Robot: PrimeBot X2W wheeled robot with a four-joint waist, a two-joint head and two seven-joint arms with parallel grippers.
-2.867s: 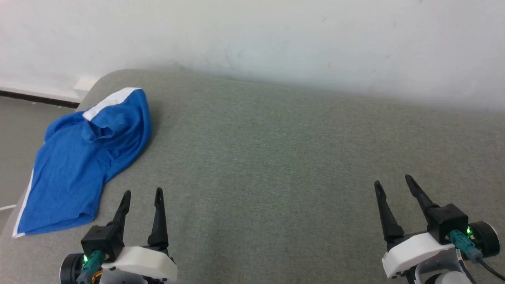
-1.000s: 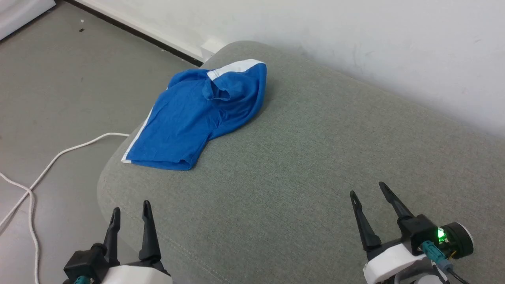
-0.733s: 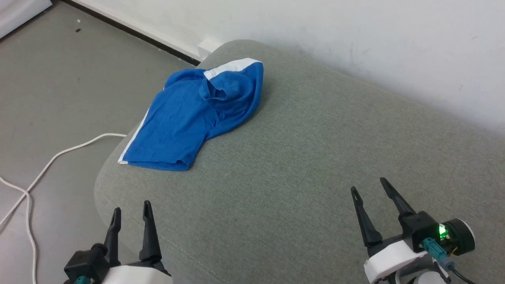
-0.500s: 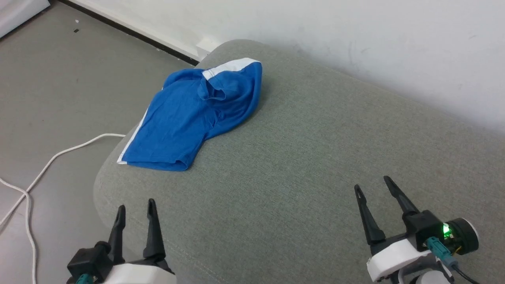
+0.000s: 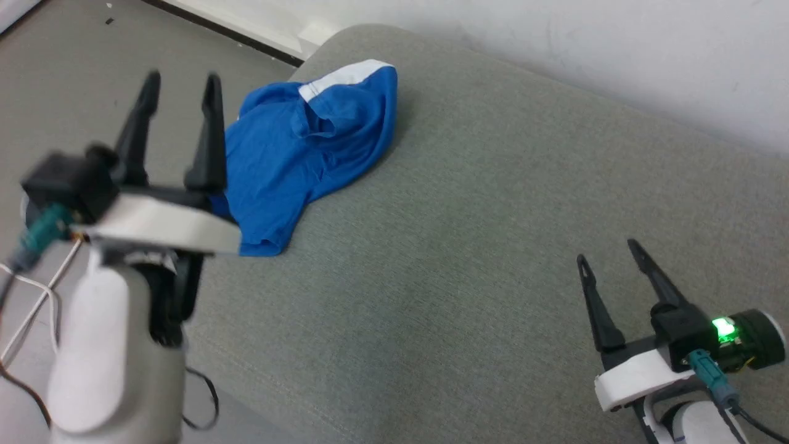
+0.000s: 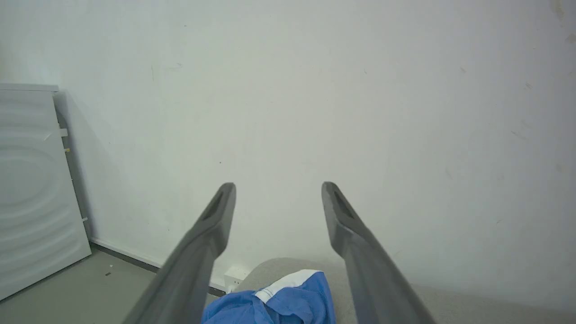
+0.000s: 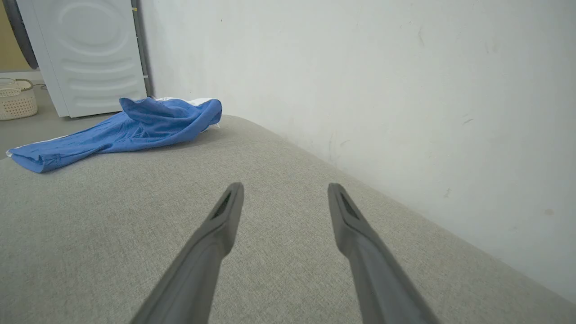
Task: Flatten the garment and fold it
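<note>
Reaching for the cloth looks like the step in hand. The left gripper (image 5: 182,78) is up in the air with its fingers parted and nothing between them. From the head view it overlaps the near left edge of the shorts (image 5: 296,160). Its own camera looks mostly at the wall (image 6: 288,90), with the blue heap low between the fingers, so I'd judge it is above the cloth and not yet touching it.

To do this well, I'd tip that wrist down and come in at a free edge. The near hem seems the better target than the bunched middle. The pinch should be shallow so it takes cloth and not the cushion (image 5: 468,216).

The right gripper (image 5: 606,251) hangs low over the cushion, equally open and empty, well apart from the shorts. It will probably have to cross over so the two can draw the cloth apart. With the heap so near the cushion's edge, a careless tug could slide it to the floor.

The shorts sit at the far left corner of the cushion, near the wall. They are bright blue and thin. A white band shows at the far end, a puckered fold rises in the middle, and the nearer part lies flatter and doubled over.
</note>
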